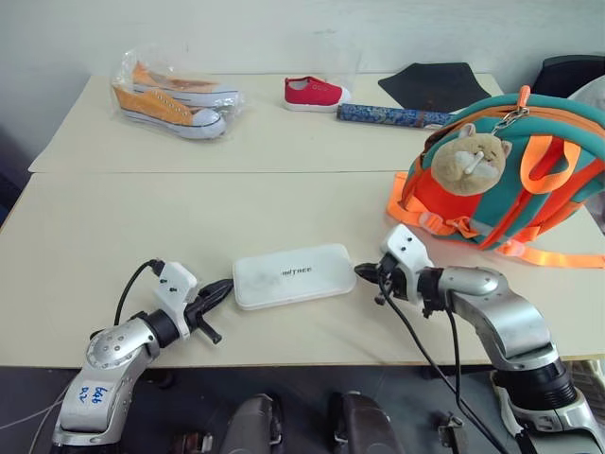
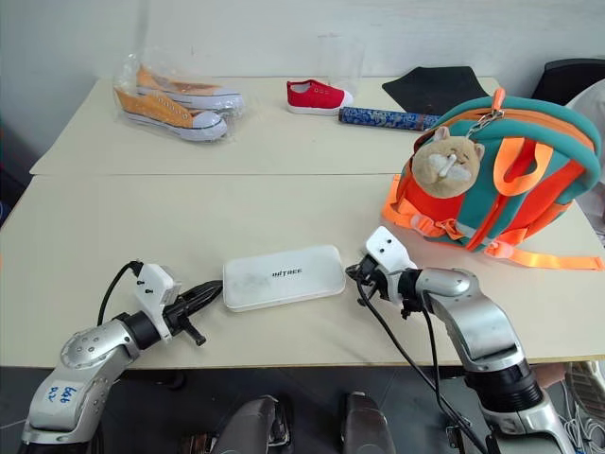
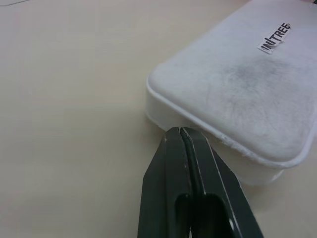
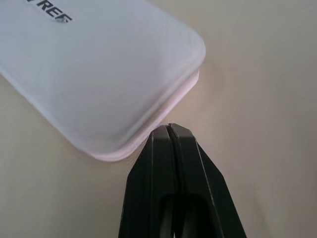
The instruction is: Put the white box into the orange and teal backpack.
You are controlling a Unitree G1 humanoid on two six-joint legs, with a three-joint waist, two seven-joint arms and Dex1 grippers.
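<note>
Two grippers flank the white box (image 1: 294, 275), which lies flat on the table (image 1: 189, 218) with its lettering up, well short of the orange and teal backpack (image 1: 529, 180). Your left gripper (image 1: 224, 288) sits at the box's left short end, its fingers pressed together, tips at the lower edge of the box wall in the left wrist view, holding nothing. Your right gripper (image 1: 362, 272) mirrors it at the right short end, fingers also closed and empty, tips meeting the middle of the box's end wall just under its lid lip. The backpack stands beyond and to the right of your right gripper, leaning, plush cat charm (image 1: 470, 158) facing you; whether its top zip is open I cannot tell. Judgement: the step in hand is securing the box between both arms. Closed tips can only push, so either part the fingers of one gripper and take the box edge between them, or squeeze evenly from both ends. Keep both tips at the same height on the side walls; the case looks smooth and light, so an off-centre push would likely spin or skid it. Lift level before swinging right toward the backpack.
</note>
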